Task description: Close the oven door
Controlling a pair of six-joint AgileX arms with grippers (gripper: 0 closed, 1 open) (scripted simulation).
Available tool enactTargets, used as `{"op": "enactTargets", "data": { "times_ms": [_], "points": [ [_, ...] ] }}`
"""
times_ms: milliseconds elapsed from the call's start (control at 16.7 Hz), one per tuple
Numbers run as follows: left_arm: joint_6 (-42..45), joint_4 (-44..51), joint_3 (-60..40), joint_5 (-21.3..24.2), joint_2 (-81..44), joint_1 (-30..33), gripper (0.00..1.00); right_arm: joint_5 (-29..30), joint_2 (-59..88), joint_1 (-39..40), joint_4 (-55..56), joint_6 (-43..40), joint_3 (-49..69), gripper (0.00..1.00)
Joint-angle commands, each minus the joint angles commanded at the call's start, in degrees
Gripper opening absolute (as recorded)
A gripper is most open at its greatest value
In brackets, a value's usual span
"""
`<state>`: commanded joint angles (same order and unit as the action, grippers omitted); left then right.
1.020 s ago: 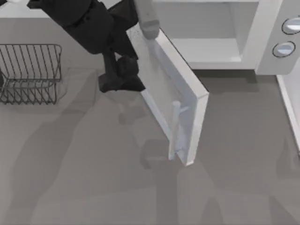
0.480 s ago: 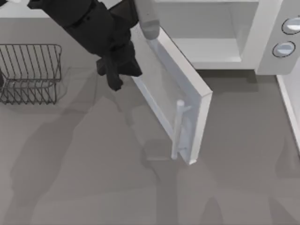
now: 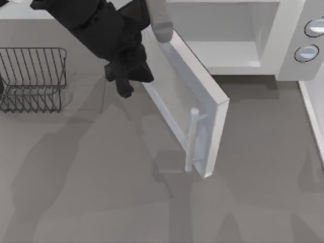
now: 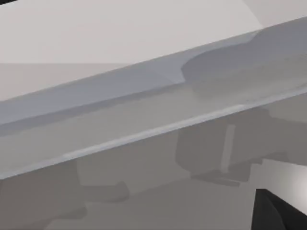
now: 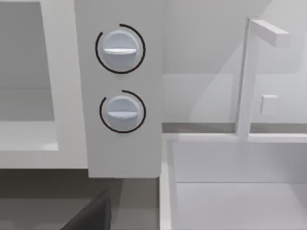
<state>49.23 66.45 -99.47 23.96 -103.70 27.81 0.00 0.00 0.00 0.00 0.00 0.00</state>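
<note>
Oven door (image 3: 185, 96) stands ajar, angled out from the oven body (image 3: 283, 45). Left gripper (image 3: 126, 76) sits against its outer face; finger state cannot be told.

Oven door (image 3: 187, 96) stands ajar; wire rack (image 3: 33, 78) far left.

top cam overhead, wrist cams close on oven (image 3: 263, 35)
</note>
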Motion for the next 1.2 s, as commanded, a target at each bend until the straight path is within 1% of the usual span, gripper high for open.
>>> {"op": "enactTargets", "data": {
  "times_ms": [300, 540, 780, 1080, 1200],
  "points": [
    [-2.7, -0.7, -2.0, -0.9, -1.7, 2.6, 0.0, 0.0, 0.0, 0.0, 0.0, 0.0, 0.0, 1.0],
    [-2.8, -0.7, -2.0, -0.8, -1.6, 2.6, 0.0, 0.0, 0.0, 0.0, 0.0, 0.0, 0.0, 1.0],
    [-5.0, -1.0, -4.0, -1.6, -3.5, 4.8, 0.0, 0.0, 0.0, 0.0, 0.0, 0.0, 0.0, 1.0],
    [-5.3, -1.1, -4.4, -1.7, -3.5, 5.0, 0.0, 0.0, 0.0, 0.0, 0.0, 0.0, 0.0, 1.0],
    [-6.3, -1.2, -5.5, -2.0, -4.4, 6.0, 0.0, 0.0, 0.0, 0.0, 0.0, 0.0, 0.0, 1.0]
  ]
}}
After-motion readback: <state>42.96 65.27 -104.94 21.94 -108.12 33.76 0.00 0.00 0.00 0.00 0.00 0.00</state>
